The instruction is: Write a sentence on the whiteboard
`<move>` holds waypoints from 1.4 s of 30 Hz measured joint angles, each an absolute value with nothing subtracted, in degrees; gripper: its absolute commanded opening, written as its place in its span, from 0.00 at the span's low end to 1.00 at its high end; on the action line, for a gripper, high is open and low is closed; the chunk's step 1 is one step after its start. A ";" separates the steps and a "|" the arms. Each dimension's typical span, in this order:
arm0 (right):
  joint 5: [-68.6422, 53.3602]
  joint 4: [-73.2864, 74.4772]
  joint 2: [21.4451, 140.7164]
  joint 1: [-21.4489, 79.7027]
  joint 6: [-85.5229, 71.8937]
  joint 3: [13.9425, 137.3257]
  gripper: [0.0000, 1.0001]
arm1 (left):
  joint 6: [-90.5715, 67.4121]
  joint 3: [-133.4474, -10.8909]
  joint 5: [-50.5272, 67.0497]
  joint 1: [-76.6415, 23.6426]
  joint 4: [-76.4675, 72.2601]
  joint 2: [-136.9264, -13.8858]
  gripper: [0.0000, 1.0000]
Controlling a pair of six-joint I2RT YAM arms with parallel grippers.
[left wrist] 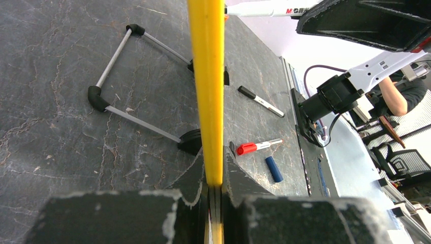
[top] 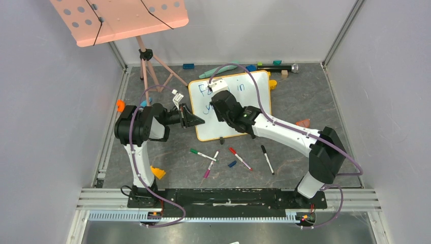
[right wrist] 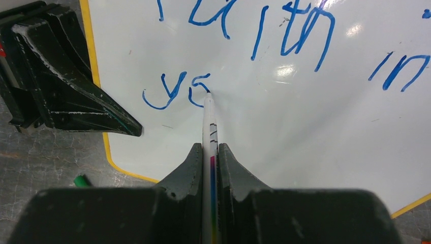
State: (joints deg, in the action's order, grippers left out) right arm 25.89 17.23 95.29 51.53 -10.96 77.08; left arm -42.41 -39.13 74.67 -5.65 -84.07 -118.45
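At the middle of the table stands one whiteboard [top: 213, 129], propped up at a slant, its yellow frame turned a little askew. The left gripper [left wrist: 213, 188] is clamped shut on the board's left edge, with the yellow rim running up between its two fingers. The right gripper [right wrist: 210, 152] is closed on one white marker [right wrist: 209, 119], whose tip touches the board. The sentence [right wrist: 258, 35] in blue has two words on its first line, "Faith" and "in". Below them are two letters, "yo", and the marker tip sits on the second.

Four loose markers lie on the table between the board and the arm bases:
- one green-capped marker [top: 202, 154]
- one pink marker [top: 211, 163]
- one red-capped marker [top: 240, 158]
- one black marker [top: 267, 159]

One blue cap [top: 232, 164] lies between the pink and red-capped ones. One pink music stand [top: 122, 18] stands at the far left corner.
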 measured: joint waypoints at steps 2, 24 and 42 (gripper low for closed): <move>25.93 17.26 94.89 51.46 -11.03 76.31 0.00 | -42.41 -39.13 74.67 -5.65 -84.07 -118.45 0.02; 22.26 16.38 93.97 51.35 -11.94 73.91 0.00 | -42.39 -39.13 74.70 -5.65 -84.09 -118.45 0.02; 22.28 16.45 96.29 51.24 -11.27 78.35 0.00 | -42.39 -39.13 74.70 -5.65 -84.07 -118.45 0.02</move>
